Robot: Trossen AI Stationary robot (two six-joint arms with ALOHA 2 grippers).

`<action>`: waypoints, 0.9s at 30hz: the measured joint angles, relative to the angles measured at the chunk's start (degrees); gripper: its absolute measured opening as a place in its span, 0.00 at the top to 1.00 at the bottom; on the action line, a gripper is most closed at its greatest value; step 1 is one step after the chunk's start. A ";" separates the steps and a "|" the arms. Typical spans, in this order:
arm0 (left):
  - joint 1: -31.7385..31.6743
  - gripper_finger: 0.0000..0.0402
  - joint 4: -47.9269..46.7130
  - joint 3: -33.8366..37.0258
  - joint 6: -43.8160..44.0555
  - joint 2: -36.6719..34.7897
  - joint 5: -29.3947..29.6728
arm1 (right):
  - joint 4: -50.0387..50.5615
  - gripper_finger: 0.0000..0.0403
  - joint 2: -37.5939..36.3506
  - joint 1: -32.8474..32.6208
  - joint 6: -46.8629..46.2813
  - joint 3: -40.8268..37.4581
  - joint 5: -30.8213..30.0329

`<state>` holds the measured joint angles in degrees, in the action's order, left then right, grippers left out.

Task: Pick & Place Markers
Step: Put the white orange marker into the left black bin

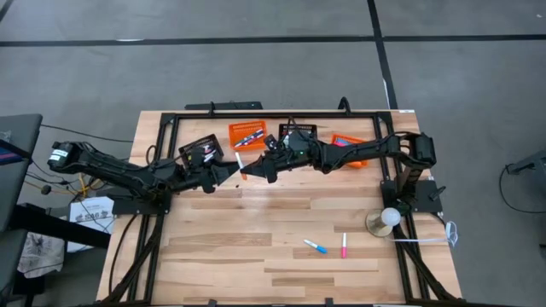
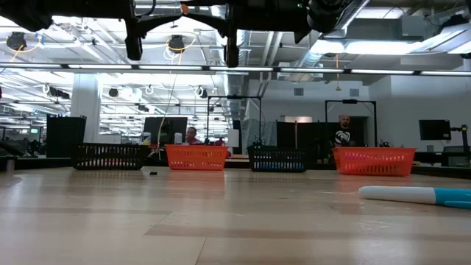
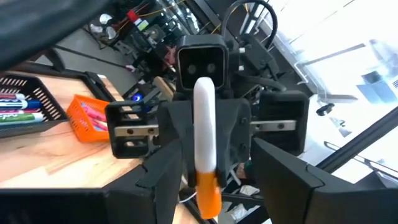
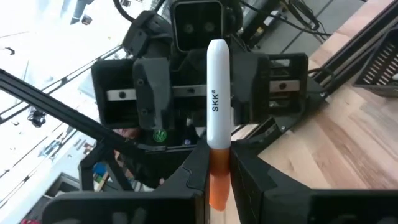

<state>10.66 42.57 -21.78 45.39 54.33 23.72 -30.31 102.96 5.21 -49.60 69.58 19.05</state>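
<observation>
A: What sits along the table's (image 1: 256, 256) twelve o'clock edge?

B: Four baskets in a row: one (image 1: 201, 153) at ten o'clock, the next (image 1: 247, 136) just right of it, a third (image 1: 299, 132) right again, the last (image 1: 348, 142) at one o'clock under the right arm.

A: And the grippers?

B: The left gripper (image 1: 230, 173) and right gripper (image 1: 253, 170) face each other above the table, in front of the second basket, a marker (image 1: 241, 161) between them.

A: Anything nearer six o'clock?

B: Two markers lie side by side, one (image 1: 315, 246) left of the other (image 1: 344, 246). A stand (image 1: 384, 221) is at three o'clock.
</observation>
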 joint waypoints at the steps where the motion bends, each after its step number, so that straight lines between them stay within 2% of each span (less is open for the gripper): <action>1: 0.00 0.53 0.18 0.00 0.00 -0.02 0.01 | 0.02 0.92 0.00 0.00 0.00 0.00 -0.02; 27: -0.33 0.53 0.35 0.00 -0.04 0.13 0.01 | -0.15 0.91 0.00 -2.58 -0.37 0.00 -5.75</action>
<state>10.33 42.92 -21.78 45.34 54.46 23.73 -30.46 102.96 2.63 -49.98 69.58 13.30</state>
